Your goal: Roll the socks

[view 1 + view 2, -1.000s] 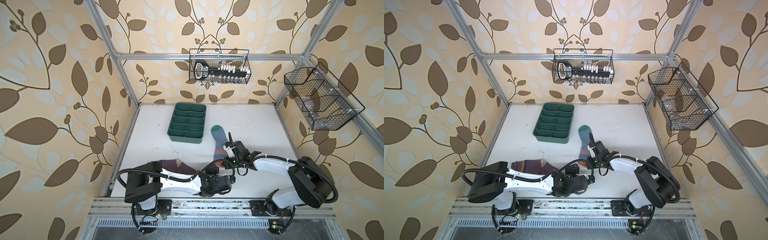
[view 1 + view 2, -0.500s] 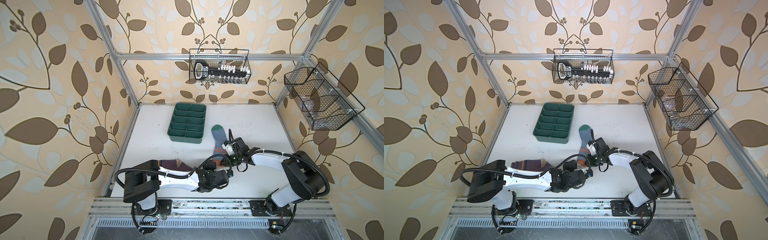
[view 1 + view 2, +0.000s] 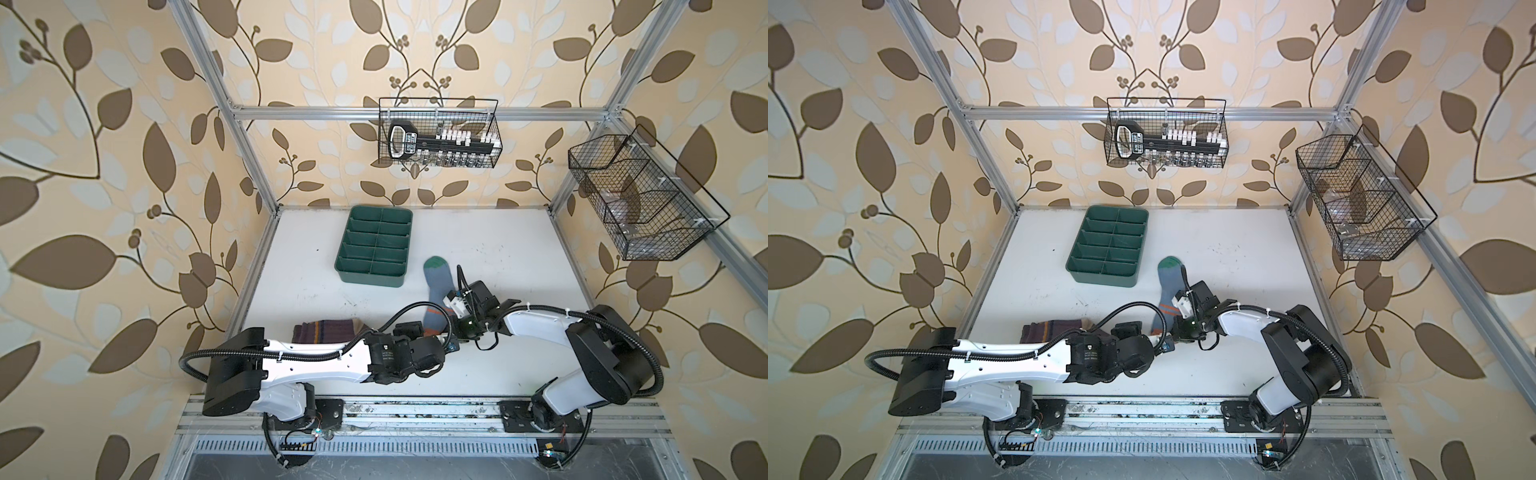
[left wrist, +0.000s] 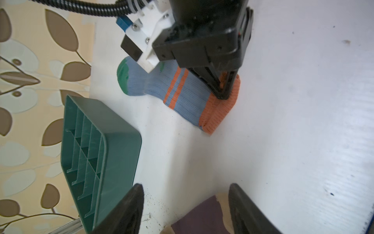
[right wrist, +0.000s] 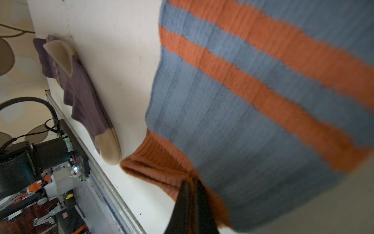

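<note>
Right arm: elbow bent, right gripper (image 4: 222,94) tipped down onto the table.
Right grip: jaws pressed together, pinching the orange cuff of the ribbed grey-blue sock (image 4: 188,95); green toe beyond its wrist.
Left arm: stretched low, left gripper (image 4: 186,186) spread.
Other sock: purple tan-toed sock (image 4: 202,218) lies on the table, clear of those jaws.

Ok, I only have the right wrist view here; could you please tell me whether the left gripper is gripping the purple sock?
Observer: No; the left wrist view shows the left gripper open, the purple sock lying unclamped on the table, clear of its jaws.
Operator: Thanks. Where does the other sock's toe lie?
Observer: In both top views the grey-blue sock has its green toe close to the near right corner of the green tray, not touching.
Operator: Is anything in that tray?
Observer: No, its compartments look empty.
</note>
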### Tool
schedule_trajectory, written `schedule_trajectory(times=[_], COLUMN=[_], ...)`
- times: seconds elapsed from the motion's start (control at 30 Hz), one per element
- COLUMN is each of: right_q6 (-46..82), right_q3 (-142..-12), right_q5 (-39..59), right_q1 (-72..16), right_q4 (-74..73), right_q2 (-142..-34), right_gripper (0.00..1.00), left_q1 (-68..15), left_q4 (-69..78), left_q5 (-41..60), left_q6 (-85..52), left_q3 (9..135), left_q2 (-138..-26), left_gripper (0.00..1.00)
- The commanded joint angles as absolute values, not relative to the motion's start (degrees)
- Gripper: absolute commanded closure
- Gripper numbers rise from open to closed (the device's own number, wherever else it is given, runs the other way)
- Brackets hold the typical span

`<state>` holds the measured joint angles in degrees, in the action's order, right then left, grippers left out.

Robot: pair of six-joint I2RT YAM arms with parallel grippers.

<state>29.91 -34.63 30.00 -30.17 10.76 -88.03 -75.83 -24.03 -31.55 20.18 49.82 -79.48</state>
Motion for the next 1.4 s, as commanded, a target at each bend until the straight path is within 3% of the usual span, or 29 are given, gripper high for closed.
schedule_trajectory(times=[0.0,0.4,0.83,1.07,1.37], right_q6=[31.8,29.0,28.6,28.6,28.7], right_q3=[-29.1,-27.4,-27.4,-27.4,-27.2], right_q5=[28.6,28.9,28.9,29.7,30.2], right_q1=[-30.2,-27.2,-27.2,-27.2,-27.2], right_q4=[23.4,23.7,23.4,23.0,22.8], right_q2=[-90.7,-90.8,-91.2,-91.9,-91.7], right_gripper=[1.00,1.00,1.00,1.00,1.00], left_q1=[-76.5,-77.5,-77.4,-77.2,-76.8], left_q4=[-25.4,-25.1,-16.2,-14.2,-13.3], left_q5=[-29.5,-24.8,-26.5,-25.4,-24.8], left_q6=[17.8,14.0,13.6,12.9,12.4], left_q3=[51.6,53.3,53.7,53.3,54.1], left_q2=[-79.5,-86.8,-93.9,-96.9,-101.2], left_gripper=[0.31,0.31,0.31,0.49,0.60])
